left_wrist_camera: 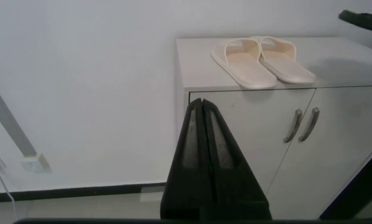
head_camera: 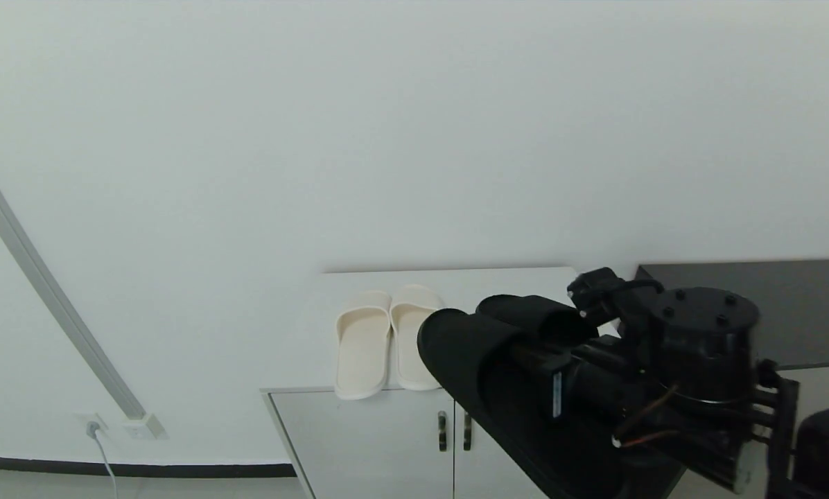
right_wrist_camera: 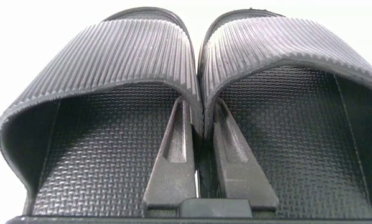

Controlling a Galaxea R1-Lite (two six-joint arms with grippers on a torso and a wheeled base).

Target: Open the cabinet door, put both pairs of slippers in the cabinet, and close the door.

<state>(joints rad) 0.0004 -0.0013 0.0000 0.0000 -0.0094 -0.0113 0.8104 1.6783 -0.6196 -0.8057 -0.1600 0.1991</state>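
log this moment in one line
right gripper: shut on black slippers | left gripper: shut, empty | cream slippers: on cabinet | doors: closed

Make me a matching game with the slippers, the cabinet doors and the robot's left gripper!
Things:
1 black slippers
2 cream slippers
3 cabinet doors
4 left gripper

Places or states:
A lying on the cabinet top
B shut, holding nothing
C pinched in the right gripper
D closed, handles side by side

Pairs: 1-C, 2-A, 3-D, 4-B.

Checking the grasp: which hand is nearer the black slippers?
Right. The right hand pinches the black slippers; the left hand is apart, in front of the cabinet.
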